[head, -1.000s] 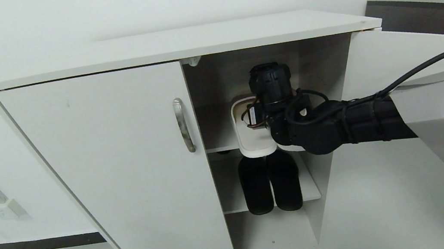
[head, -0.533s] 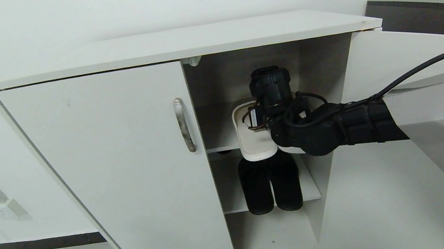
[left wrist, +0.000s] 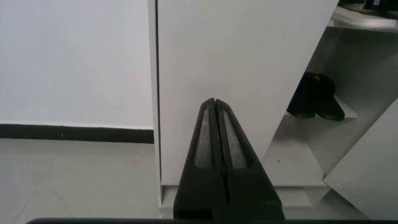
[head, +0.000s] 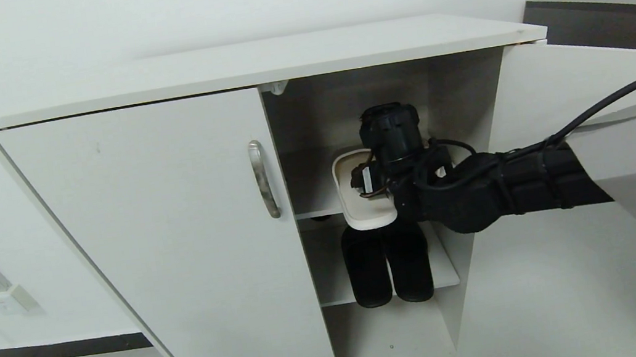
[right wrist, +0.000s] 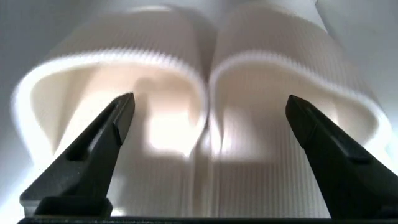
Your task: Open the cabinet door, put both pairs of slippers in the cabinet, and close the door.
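My right gripper [right wrist: 210, 104] sits spread open around the 2 white ribbed foam slippers [right wrist: 155, 74] on the white wooden cabinet's [head: 252, 63] upper shelf. My left gripper [left wrist: 214, 107] is closed and empty.

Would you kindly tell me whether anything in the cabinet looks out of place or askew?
Yes: the white slippers hang well past the front edge of the upper shelf, and the black slippers overhang the lower shelf too. Nothing looks spilled or damaged, but the overhang might hinder closing the door.
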Controlling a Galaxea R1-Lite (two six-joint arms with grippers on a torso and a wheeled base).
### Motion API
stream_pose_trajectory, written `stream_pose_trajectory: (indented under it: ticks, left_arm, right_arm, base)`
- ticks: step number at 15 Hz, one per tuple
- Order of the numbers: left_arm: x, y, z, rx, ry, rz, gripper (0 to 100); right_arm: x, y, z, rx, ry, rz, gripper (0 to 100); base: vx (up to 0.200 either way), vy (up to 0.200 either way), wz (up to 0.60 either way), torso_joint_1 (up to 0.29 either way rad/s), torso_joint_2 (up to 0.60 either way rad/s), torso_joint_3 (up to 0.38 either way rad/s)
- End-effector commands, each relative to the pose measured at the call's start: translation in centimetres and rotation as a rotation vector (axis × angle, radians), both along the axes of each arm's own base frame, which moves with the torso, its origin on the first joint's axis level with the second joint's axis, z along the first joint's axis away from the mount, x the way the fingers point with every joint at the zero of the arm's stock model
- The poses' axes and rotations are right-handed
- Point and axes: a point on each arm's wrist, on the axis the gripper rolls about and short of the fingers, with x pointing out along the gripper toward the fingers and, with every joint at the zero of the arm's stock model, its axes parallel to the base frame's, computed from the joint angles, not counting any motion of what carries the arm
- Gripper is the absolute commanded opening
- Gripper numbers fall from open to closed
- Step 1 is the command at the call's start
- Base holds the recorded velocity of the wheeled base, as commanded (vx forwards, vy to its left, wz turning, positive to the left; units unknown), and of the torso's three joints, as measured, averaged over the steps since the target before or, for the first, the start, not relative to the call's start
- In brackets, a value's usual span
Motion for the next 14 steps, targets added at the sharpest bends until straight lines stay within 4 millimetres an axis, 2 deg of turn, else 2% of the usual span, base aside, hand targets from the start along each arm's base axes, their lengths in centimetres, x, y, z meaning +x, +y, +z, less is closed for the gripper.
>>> stream_pose_trajectory:
  ticks: [1,2,3,6,9,10,14]
  left_arm:
    - [0.0,0.0,0.0,0.000,0.000,0.001,0]
    - [0.0,0.0,0.0,0.000,0.001,-0.001,0]
    - [0.0,0.0,0.0,0.000,0.000,0.001,0]
    - [0.0,0.0,0.0,0.000,0.000,0.001,0]
    - [0.0,0.0,0.0,0.000,0.000,-0.001,0]
    - [0.0,0.0,0.0,0.000,0.000,-0.001,0]
    - [0.0,0.0,0.0,0.001,0.000,0.001,0]
  right_arm:
    - [-3.7,-1.0,2.5,0.014,-0.012,0.036,100]
    - [-4.8,-1.4,2.9,0.016,-0.015,0.048,100]
    - [-7.0,-2.0,3.2,0.020,-0.017,0.077,100]
    - [-10.9,-3.4,2.4,0.040,-0.020,0.136,100]
    - [-12.4,-4.1,0.3,0.040,-0.017,0.157,100]
    - [-12.7,-3.9,-0.9,0.046,-0.023,0.172,0]
    - [-13.2,-3.0,-1.5,0.044,-0.023,0.204,0]
  base:
    - [0.000,0.000,0.00,0.000,0.00,0.000]
    - [0.000,0.000,0.00,0.000,0.00,0.000]
    - [0.000,0.000,0.00,0.000,0.00,0.000]
    - [0.000,0.000,0.00,0.000,0.00,0.000]
    - [0.000,0.000,0.00,0.000,0.00,0.000]
    - [0.000,0.000,0.00,0.000,0.00,0.000]
    - [0.000,0.000,0.00,0.000,0.00,0.000]
